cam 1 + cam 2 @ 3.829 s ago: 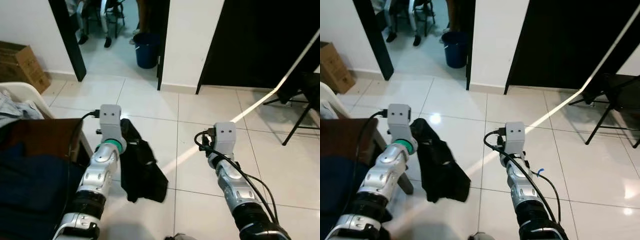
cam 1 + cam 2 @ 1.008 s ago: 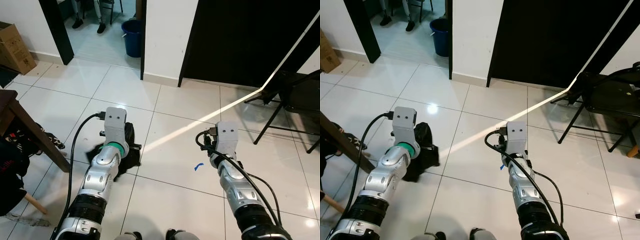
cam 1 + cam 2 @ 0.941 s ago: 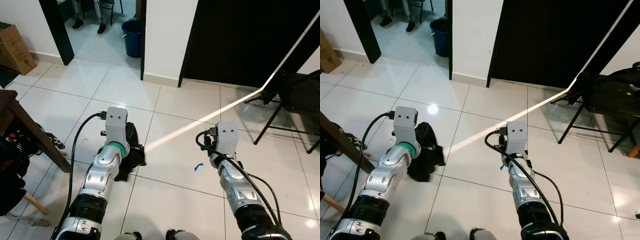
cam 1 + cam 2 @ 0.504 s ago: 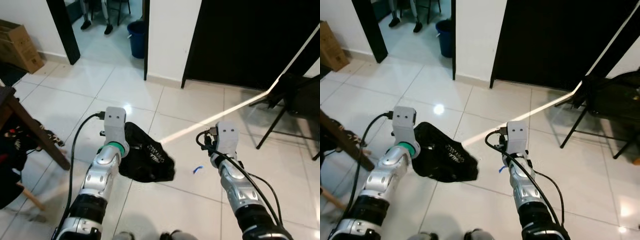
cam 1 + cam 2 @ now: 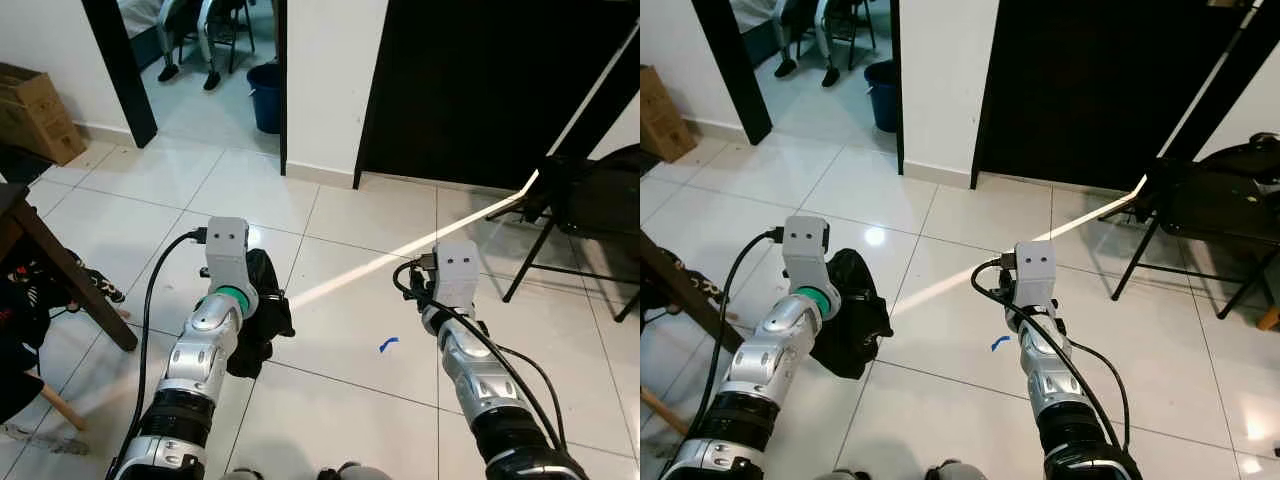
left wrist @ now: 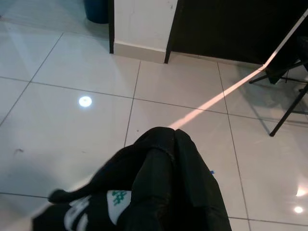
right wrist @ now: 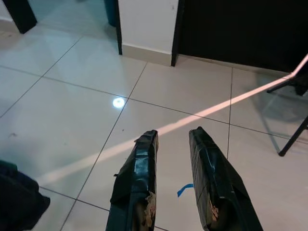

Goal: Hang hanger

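Two silver arms reach out over the white tiled floor: the left gripper is wrapped in a black garment that hangs from it, so whether its fingers are spread or closed cannot be told. At about 3 o'clock from it, the right gripper holds nothing, fingers slightly parted above a small blue mark. At 1 o'clock stands a black folding chair.
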